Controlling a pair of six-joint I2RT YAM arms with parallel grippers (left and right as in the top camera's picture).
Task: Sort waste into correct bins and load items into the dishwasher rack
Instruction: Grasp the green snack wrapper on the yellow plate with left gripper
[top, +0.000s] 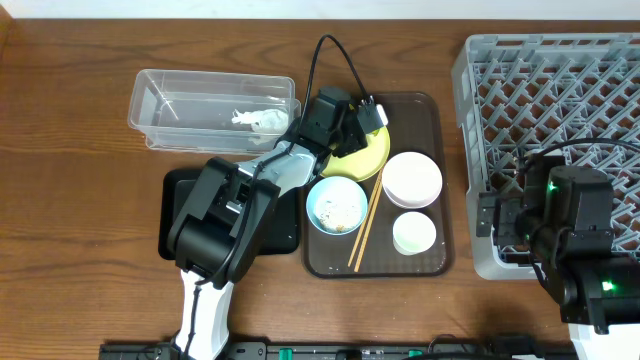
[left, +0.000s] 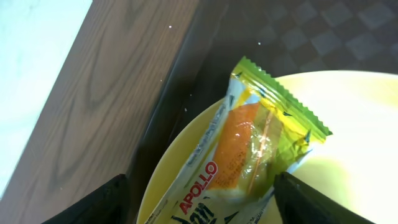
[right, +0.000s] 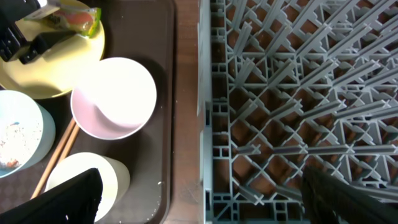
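L gripper (top: 368, 118) half-hides plate (top: 365, 158); wrapper (left: 249, 149) cropped.

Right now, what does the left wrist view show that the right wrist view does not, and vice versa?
Only left wrist: APOLLO lettering on the snack wrapper, readable up close. Only right wrist: dishwasher rack, white bowl, white cup, light-blue bowl with scraps, chopsticks. Both: the wrapper lying on the yellow plate, on the brown tray.
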